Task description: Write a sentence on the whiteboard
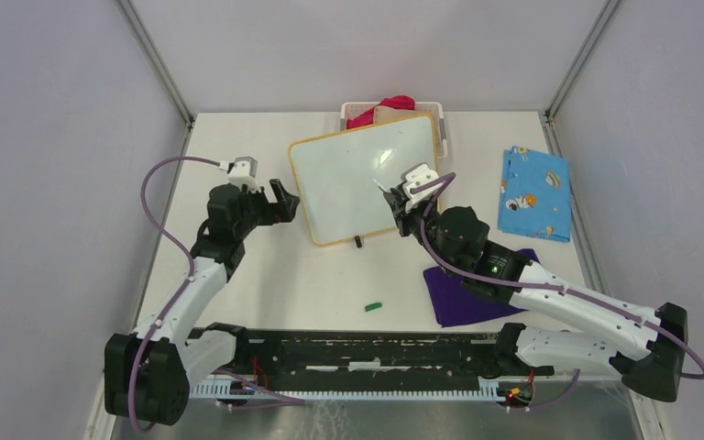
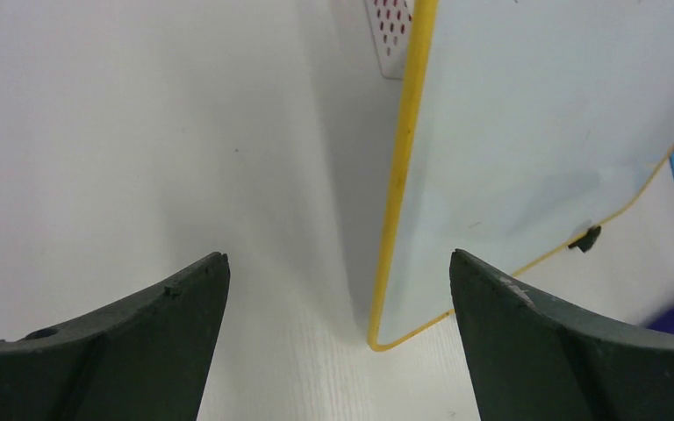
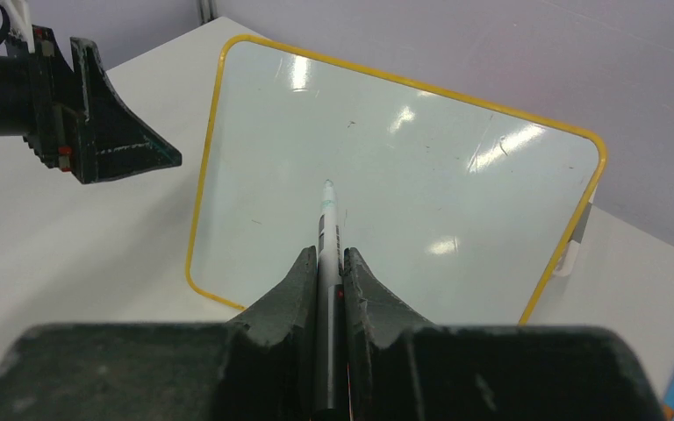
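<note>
A green cap (image 1: 373, 306) lies loose near the bases, taken off so the marker (image 3: 326, 219) can write. The right gripper (image 3: 329, 263) is clamped on that marker, its tip aimed at the whiteboard (image 1: 348, 183), which sits mid-table, tilted up toward the arms, with no words on it yet. The left gripper (image 1: 286, 196) hangs spread wide just beside the board's left edge, likely to steady it. A basket (image 1: 438, 117) stands behind.
</note>
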